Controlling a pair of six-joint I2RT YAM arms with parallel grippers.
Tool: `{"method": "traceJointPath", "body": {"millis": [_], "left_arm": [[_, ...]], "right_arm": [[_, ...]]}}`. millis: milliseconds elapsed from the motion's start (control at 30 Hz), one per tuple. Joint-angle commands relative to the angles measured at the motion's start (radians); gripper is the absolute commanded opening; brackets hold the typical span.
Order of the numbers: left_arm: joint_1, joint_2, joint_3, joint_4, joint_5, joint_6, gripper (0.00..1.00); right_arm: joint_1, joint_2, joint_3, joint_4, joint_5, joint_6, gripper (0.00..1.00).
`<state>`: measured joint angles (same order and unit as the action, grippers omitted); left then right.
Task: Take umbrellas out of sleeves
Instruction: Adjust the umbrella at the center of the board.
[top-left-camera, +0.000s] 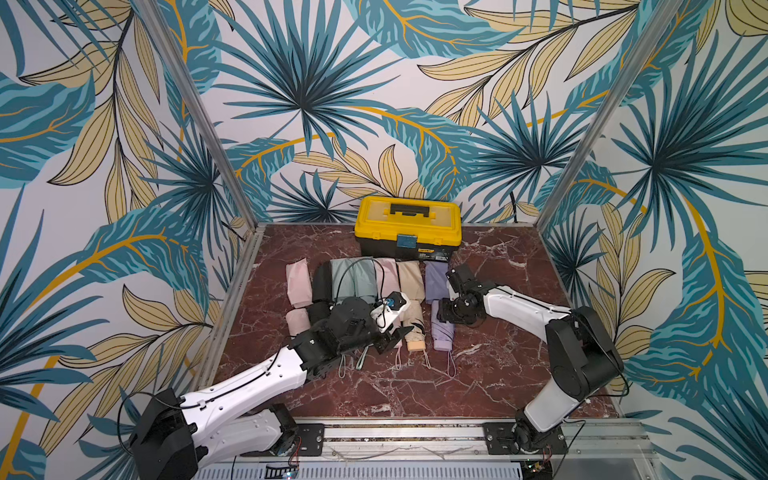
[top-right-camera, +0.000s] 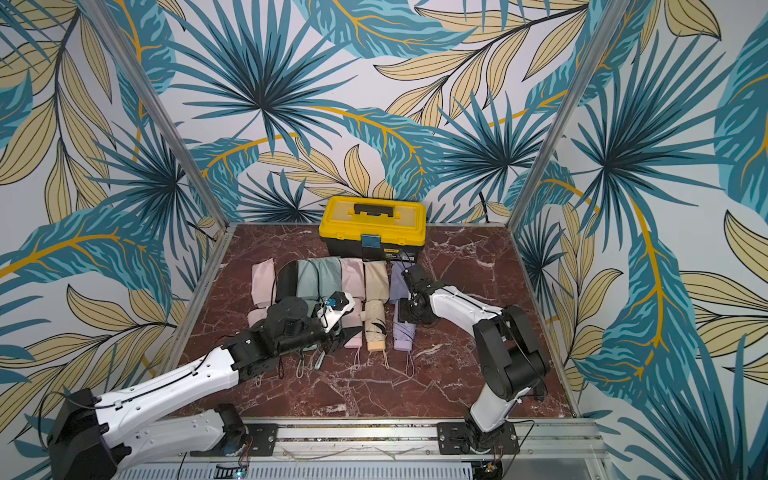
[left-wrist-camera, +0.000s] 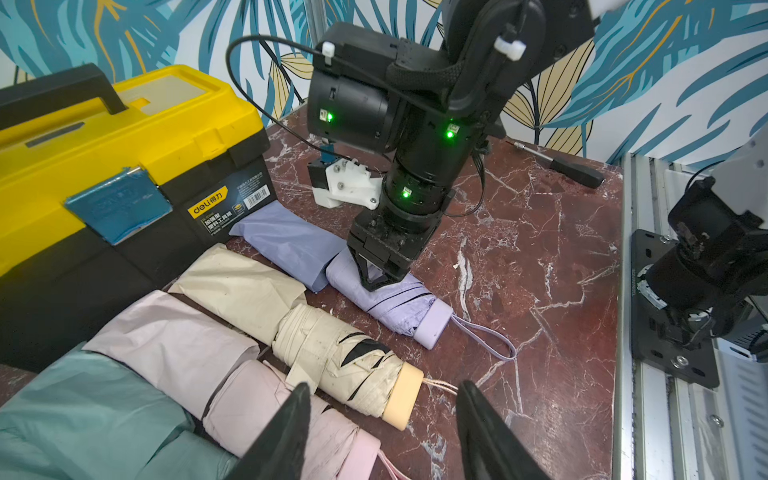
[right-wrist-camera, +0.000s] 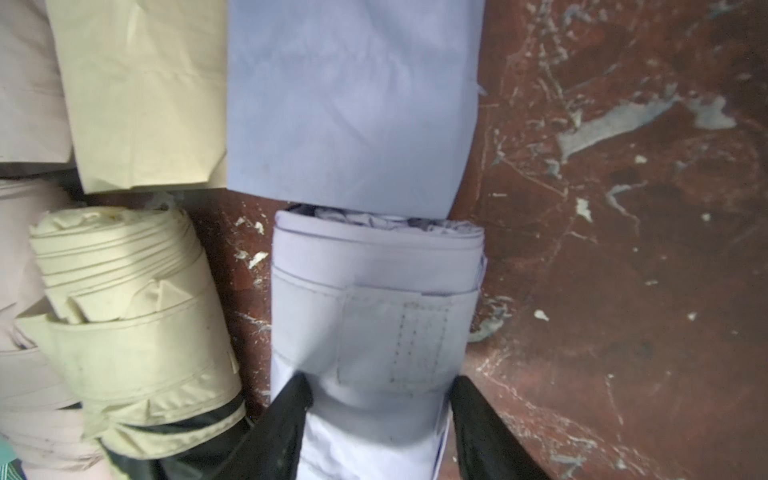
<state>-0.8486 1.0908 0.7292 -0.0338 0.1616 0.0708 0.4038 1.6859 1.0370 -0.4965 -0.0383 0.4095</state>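
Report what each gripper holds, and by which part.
Right gripper is closing on the lilac umbrella across the tip end of its folded canopy; left gripper holds nothing.

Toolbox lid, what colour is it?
The toolbox lid is yellow, seen best in the left wrist view.

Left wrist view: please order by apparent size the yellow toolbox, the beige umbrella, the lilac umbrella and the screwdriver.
Yellow toolbox
beige umbrella
lilac umbrella
screwdriver
Beige lies nearer the camera, so its rank over lilac is unsure.

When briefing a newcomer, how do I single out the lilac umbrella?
Find the yellow-lidded toolbox at the table's back. The umbrella row before it ends by the right arm with the lilac umbrella, the only one the right gripper straddles.
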Motion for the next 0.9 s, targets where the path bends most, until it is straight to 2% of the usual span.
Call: {"method": "traceJointPath", "body": {"millis": [0,300,633,700,767,867], "left_arm": [[0.000,0.003,-0.014,0.029,-0.004,0.007,0.56],[0.000,0.006,-0.018,0.028,-0.005,0.004,0.56],[0.000,0.015,-0.018,0.029,-0.002,0.012,0.54],[0.000,0.018,-0.017,0.028,-0.003,0.013,0.54],[0.001,0.018,-0.017,0.028,-0.004,0.014,0.54],[0.002,0.014,-0.018,0.030,-0.013,0.019,0.55]], "right_arm": [[0.015,0.014,-0.024,-0.021,0.015,-0.042,0.56],[0.078,0.057,0.005,-0.088,0.130,-0.109,0.54],[0.087,0.019,-0.017,-0.083,0.136,-0.149,0.52],[0.087,0.005,-0.014,-0.088,0.140,-0.141,0.56],[0.088,-0.032,-0.013,-0.087,0.127,-0.129,0.64],[0.078,-0.115,0.003,-0.085,0.105,-0.107,0.67]]}}
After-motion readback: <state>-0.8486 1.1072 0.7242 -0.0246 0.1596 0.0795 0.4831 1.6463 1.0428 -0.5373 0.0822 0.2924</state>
